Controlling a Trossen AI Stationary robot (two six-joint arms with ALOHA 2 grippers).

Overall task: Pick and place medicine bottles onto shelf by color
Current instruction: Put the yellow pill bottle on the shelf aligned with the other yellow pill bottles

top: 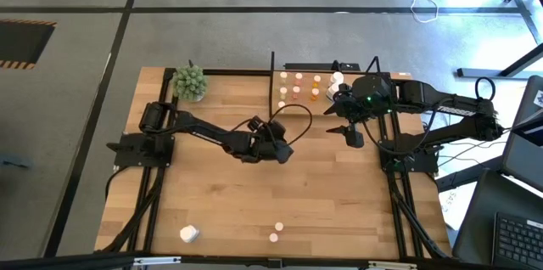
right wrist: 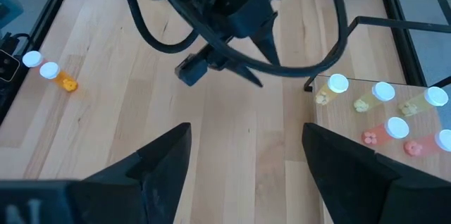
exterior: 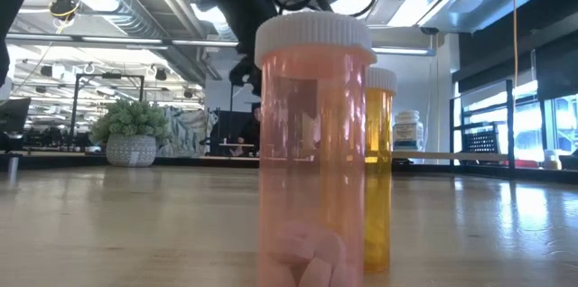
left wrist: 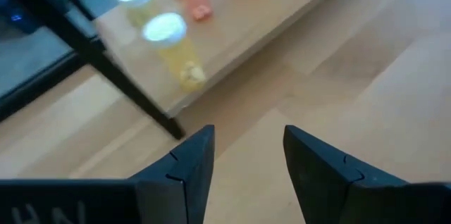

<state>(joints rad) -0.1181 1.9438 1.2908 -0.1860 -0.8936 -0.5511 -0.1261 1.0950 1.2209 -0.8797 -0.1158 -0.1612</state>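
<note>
Both sets of jaws stand apart and hold nothing. Your left gripper [top: 282, 153] hangs over the middle of the table [top: 339, 210], and its wrist view shows two dark fingers [left wrist: 184, 171] with bare wood in the gap. Your right gripper [top: 353, 138] hangs just right of it, close to the shelf [top: 318, 109], also wide and empty. The shelf sits at the far side of the table, between the two arms, and it already has small bottles [top: 297, 92] standing on it in rows. What is left to fetch lies the other way, at the near edge: two little bottles [top: 276, 234] stand upright close together, and a bigger white bottle [top: 189, 233] sits off to the near left. So you must reach back toward the near edge, away from the shelf. The left gripper looks a bit nearer to all of these. The two small ones stand tall, so a straight drop from above should fit the jaws around one cap.
</note>
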